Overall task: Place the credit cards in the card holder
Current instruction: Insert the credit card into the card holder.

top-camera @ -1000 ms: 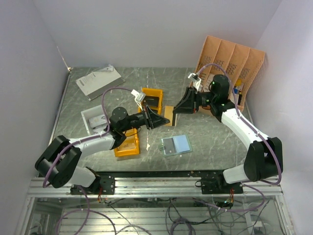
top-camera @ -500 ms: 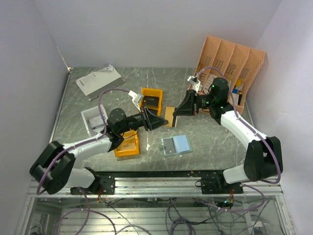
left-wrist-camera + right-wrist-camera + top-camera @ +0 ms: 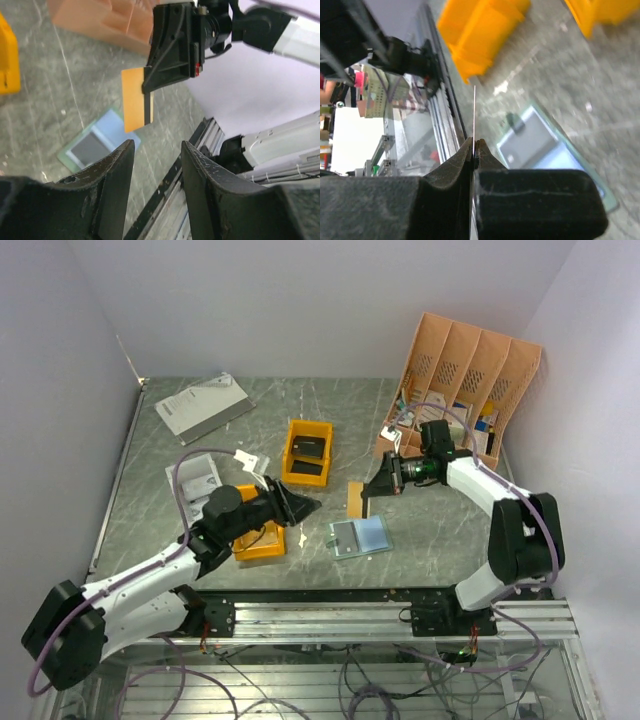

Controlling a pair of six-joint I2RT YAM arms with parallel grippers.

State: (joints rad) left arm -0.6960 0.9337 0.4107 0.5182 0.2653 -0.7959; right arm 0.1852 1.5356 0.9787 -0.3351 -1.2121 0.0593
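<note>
Above card holder [image 3: 360,536] far edge: right hand [image 3: 369,496] pinches orange card [image 3: 353,500]; left hand [image 3: 308,507] open, apart.

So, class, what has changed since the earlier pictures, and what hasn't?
The left gripper let go of the orange card and drew back toward its base, jaws open. The right gripper shut on the card and carried it nearer the card holder. The holder and yellow bins stayed put.
</note>
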